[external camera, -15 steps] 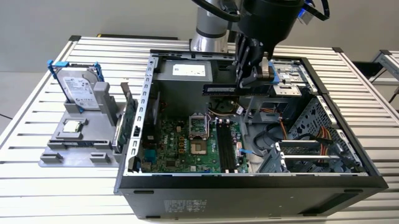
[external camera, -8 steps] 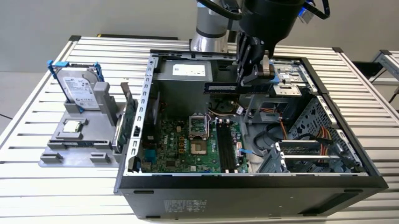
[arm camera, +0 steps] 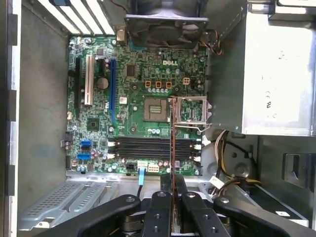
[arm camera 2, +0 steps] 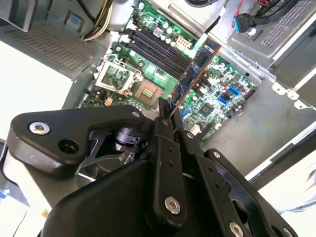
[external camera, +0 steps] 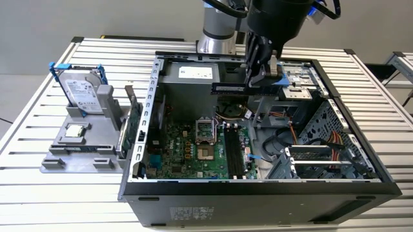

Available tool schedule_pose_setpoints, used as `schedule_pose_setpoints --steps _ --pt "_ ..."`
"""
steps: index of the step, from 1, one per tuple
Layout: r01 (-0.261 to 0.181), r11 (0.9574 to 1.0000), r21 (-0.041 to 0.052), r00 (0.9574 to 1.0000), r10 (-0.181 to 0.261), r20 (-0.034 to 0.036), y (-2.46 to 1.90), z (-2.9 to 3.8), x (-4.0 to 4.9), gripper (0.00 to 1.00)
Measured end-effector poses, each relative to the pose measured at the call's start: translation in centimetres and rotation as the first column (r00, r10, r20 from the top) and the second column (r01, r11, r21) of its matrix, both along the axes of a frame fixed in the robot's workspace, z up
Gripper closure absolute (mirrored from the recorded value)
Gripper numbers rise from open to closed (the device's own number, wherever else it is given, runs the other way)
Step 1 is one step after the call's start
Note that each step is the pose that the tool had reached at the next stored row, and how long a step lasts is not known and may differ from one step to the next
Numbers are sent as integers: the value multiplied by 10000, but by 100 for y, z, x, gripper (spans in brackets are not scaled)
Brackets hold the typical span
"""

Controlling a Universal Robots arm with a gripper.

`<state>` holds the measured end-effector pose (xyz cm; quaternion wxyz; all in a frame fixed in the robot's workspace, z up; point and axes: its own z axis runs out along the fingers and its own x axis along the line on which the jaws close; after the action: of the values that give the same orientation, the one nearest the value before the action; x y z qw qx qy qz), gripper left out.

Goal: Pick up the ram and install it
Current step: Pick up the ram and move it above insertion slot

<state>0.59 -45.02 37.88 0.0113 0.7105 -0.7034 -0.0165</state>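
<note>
ram [external camera: 227, 88] in pincer [external camera: 256, 83] — broadside exterior view, edge-on first wrist view

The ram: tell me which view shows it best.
The second wrist view: the ram shows its chip-lined face, held in the gripper. The first wrist view sees the ram edge-on; the exterior view shows a dark bar.

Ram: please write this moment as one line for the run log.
gripper: shut on ram | ram: in air above motherboard, not seated | memory slots: empty
</note>
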Motion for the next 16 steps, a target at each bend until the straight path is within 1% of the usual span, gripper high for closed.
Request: schedule_pose_setpoints --steps 5,7,11,13,16 --pt "48 10000 0 10000 -48 0 72 -1 0 100" --pt "59 10000 0 10000 -59 0 93 -1 0 100" --pt "60 10000 0 10000 -60 0 100 -1 0 100" --pt "60 10000 0 10000 -60 0 124 -1 0 100" --pt "60 10000 0 10000 -60 0 125 -1 0 100"
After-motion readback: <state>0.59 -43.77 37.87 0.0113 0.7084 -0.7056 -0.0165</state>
